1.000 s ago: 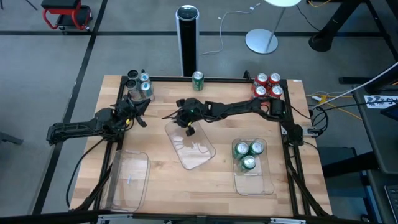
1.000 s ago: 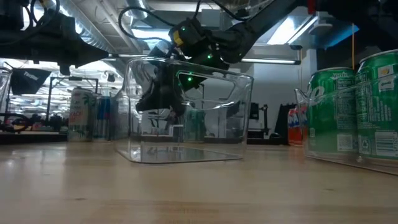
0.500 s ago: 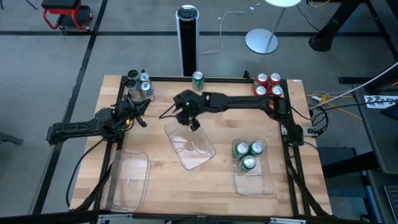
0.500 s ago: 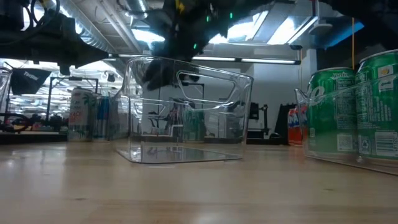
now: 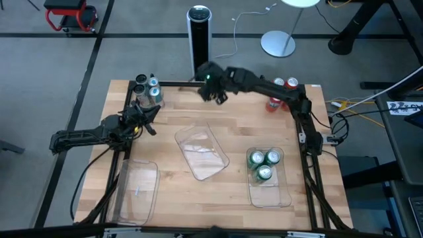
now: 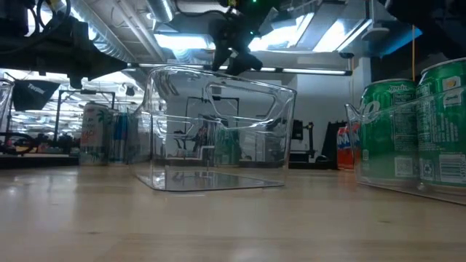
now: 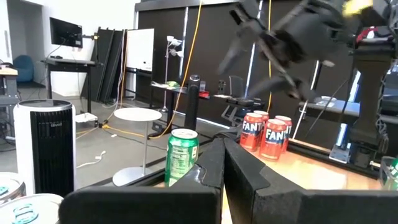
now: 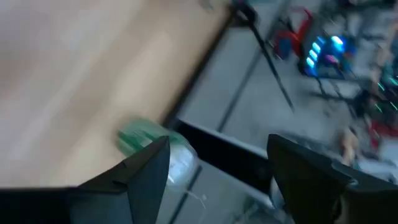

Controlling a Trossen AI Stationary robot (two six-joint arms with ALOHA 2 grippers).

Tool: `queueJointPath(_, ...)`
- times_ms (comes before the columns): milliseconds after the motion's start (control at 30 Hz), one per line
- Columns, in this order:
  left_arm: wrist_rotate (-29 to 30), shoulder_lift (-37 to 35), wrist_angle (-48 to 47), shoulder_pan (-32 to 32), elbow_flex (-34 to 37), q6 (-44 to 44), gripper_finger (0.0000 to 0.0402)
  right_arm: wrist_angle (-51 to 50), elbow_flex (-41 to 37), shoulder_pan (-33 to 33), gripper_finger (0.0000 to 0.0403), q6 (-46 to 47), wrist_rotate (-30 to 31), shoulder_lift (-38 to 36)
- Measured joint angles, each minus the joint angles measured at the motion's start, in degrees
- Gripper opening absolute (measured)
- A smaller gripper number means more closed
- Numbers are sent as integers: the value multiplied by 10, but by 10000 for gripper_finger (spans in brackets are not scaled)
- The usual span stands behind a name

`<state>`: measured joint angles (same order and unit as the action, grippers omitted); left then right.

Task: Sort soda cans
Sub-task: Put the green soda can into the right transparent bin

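Observation:
A lone green soda can [image 7: 182,155] stands at the table's far edge; in the high view my right gripper hides it. My right gripper [image 8: 217,143] hovers open above it, with the can [image 8: 146,142] just beside one finger and clear of it. My left gripper [image 5: 149,123] waits shut at the table's left, holding nothing. Three green cans [image 5: 265,163] stand in the right clear tray [image 5: 269,195]. Silver and black cans [image 5: 147,90] stand at the far left corner. Red cans [image 5: 284,89] stand at the far right, partly under my right arm.
A clear tray [image 5: 201,152] lies slantwise at the table's middle. Another clear tray [image 5: 137,192] sits near the front left. A tall black-and-silver cylinder [image 5: 199,36] stands on the floor beyond the far edge. Bare wood lies along the near edge.
My right gripper has risen from the far end of the middle tray and swung toward the table's far edge, coming above the lone green can. Its fingers have opened on the way. The tray stays where it was.

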<state>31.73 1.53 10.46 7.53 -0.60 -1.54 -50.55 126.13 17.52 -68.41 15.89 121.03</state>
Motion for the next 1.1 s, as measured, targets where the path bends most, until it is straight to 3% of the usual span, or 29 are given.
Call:
queueJointPath(300,0,0,4,0,0,0,0,63,2,58,269,-10,27,0)
queueJointPath(500,0,0,4,0,0,0,0,67,2,92,275,-28,-28,0)
queueJointPath(800,0,0,4,0,0,0,0,60,2,107,392,-41,-32,0)
queueJointPath(1100,0,0,0,0,0,0,0,61,15,110,361,-67,-31,0)
